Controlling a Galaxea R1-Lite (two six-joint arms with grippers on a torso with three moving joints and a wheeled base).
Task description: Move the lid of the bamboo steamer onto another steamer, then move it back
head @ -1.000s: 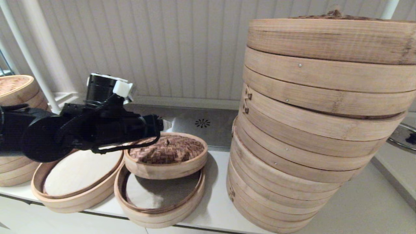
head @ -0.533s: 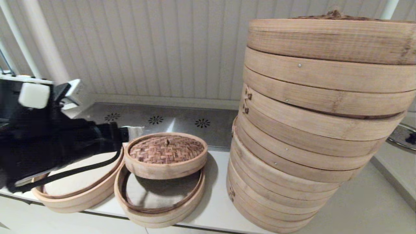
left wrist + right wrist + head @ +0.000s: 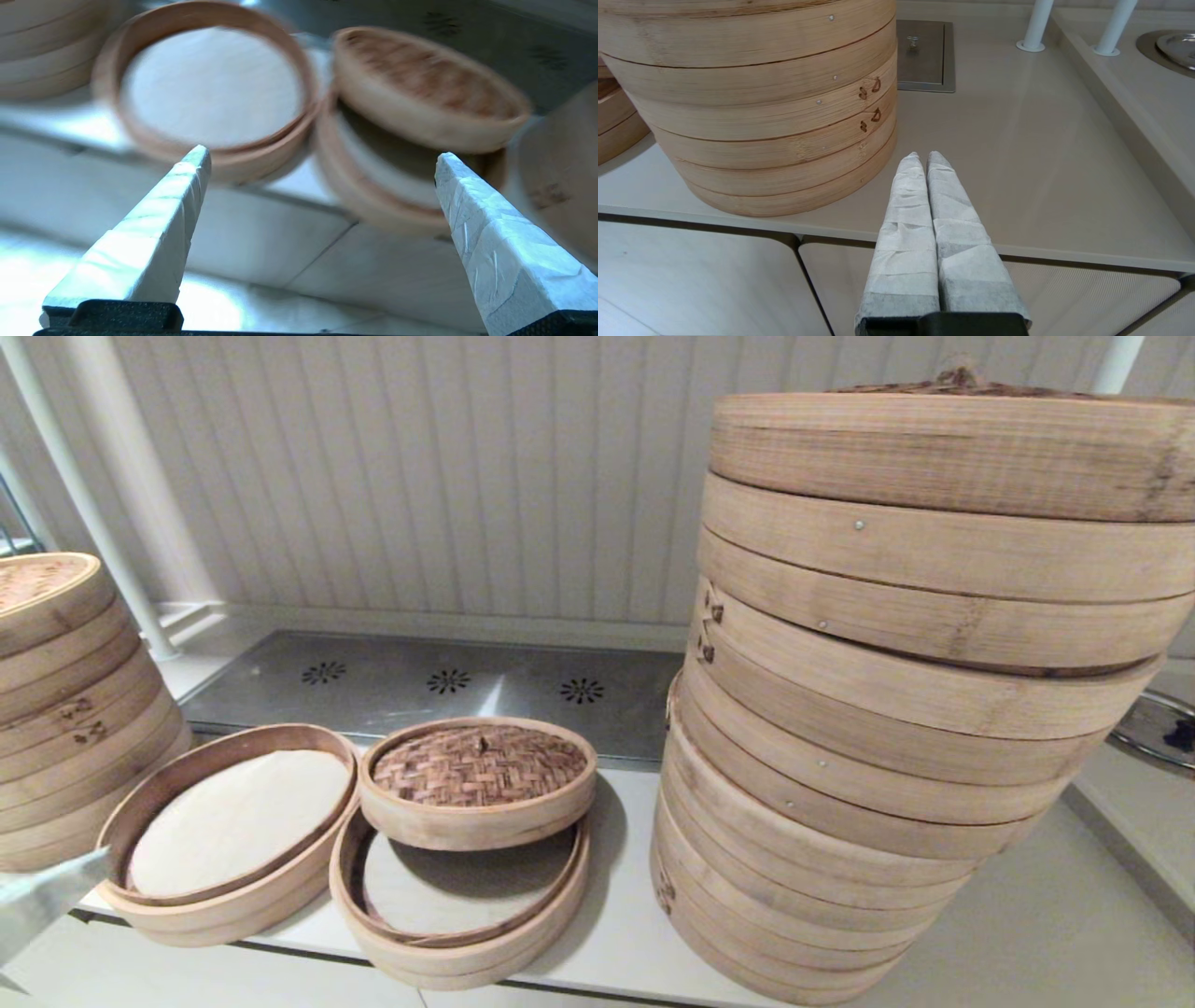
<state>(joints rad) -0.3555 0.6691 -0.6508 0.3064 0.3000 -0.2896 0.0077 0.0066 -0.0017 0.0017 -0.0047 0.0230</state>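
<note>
The bamboo steamer lid [image 3: 478, 765] with its brown woven top lies askew on the right small steamer [image 3: 448, 947]. It sits shifted toward the back, so the front of the white liner shows. The other small steamer [image 3: 215, 919] stands uncovered to its left. My left gripper [image 3: 322, 156] is open and empty, pulled back past the counter's front edge; in the head view only one fingertip [image 3: 47, 896] shows at the lower left. Its wrist view takes in the lid [image 3: 425, 79] and both baskets. My right gripper [image 3: 924, 156] is shut and empty, parked at the counter front beside the huge stack.
A huge stack of steamers [image 3: 896, 709] fills the right side, close to the lid. A medium stack [image 3: 65, 709] stands at the far left. A perforated metal plate [image 3: 448, 681] lies behind the small baskets. White posts [image 3: 1036, 28] rise at the back right.
My left arm has let go of the lid and drawn back left and up, almost out of the head view. The lid stays askew on the right basket.
</note>
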